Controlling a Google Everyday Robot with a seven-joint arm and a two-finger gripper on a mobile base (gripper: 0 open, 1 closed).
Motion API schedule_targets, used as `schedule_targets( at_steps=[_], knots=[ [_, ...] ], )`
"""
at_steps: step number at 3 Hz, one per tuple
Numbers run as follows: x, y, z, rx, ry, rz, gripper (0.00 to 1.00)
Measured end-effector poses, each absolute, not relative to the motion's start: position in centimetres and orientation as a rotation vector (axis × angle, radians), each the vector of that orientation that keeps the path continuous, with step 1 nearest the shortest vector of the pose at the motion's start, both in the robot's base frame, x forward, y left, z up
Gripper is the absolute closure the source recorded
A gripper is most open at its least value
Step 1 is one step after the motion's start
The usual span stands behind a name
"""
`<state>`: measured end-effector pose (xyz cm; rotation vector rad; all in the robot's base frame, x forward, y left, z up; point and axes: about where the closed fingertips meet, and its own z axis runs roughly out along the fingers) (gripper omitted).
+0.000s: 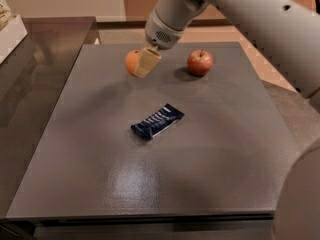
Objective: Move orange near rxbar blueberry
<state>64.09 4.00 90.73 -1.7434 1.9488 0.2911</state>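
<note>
The orange (131,61) is held in my gripper (137,65) above the far left-middle part of the grey table (100,184). One cream finger (148,62) shows on the orange's right side; the other is hidden behind the fruit. The gripper is shut on the orange. The rxbar blueberry (157,121), a dark navy wrapper with white lettering, lies flat and slanted near the table's middle, well in front of the gripper and a little to its right.
A red-yellow apple (200,62) sits on the table to the right of the gripper. A dark counter (35,74) adjoins the table on the left, with a white object (10,31) at its far left edge. My arm spans the upper right.
</note>
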Motion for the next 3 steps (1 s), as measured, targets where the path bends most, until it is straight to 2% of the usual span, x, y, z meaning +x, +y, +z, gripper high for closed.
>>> schedule_targets(
  at_steps=[2,3],
  knots=[
    [59.8,-0.9,89.6,-1.721,2.032,0.324,1.0],
    [57.9,-1.1,88.6,-1.732,2.039,0.365,0.82]
  ],
)
